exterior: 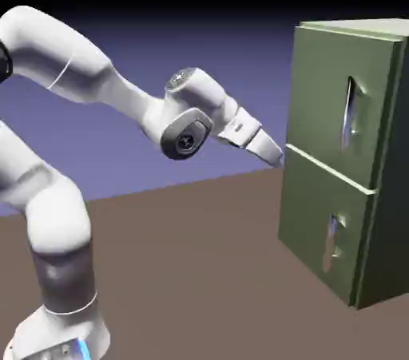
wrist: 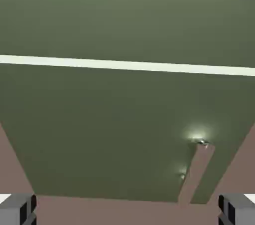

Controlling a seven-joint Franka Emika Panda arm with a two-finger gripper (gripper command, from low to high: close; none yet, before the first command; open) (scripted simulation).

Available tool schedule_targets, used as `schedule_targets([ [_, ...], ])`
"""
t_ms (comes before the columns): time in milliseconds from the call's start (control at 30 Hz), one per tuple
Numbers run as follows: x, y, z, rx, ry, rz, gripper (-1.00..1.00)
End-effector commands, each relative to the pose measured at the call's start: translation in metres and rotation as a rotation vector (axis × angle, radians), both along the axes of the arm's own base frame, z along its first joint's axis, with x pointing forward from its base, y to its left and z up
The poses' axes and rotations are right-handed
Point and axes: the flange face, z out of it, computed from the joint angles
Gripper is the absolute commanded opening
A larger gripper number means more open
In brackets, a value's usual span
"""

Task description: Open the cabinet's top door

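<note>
The olive-green cabinet [exterior: 375, 191] stands at the right of the exterior view, both front panels shut. The top door [exterior: 319, 95] carries a long slim silvery handle [exterior: 349, 115]. My gripper [exterior: 275, 156] points at the cabinet front, just short of its left edge, level with the pale seam [wrist: 127, 65] between the panels and left of and below the long handle. In the hand view the top door [wrist: 127, 14] fills the upper part. The fingertips [wrist: 18, 209] stand far apart at the bottom corners, so the gripper [wrist: 127, 210] is open and holds nothing.
Below the seam is the lower panel [exterior: 315, 223] with its shorter handle [exterior: 331, 243], which also shows in the hand view as the lower handle [wrist: 195, 171]. Brown table [exterior: 200, 270] stretches between the robot's base and the cabinet.
</note>
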Motion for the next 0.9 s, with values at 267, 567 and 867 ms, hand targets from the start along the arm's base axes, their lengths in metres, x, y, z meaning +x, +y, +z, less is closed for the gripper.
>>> schedule_targets([
  [267, -0.001, 0.018, 0.048, -0.019, -0.103, 0.049, 1.00],
  [567, -0.007, 0.023, 0.084, -0.032, -0.213, 0.070, 1.00],
  [867, -0.012, 0.013, 0.106, -0.034, -0.327, 0.070, 1.00],
])
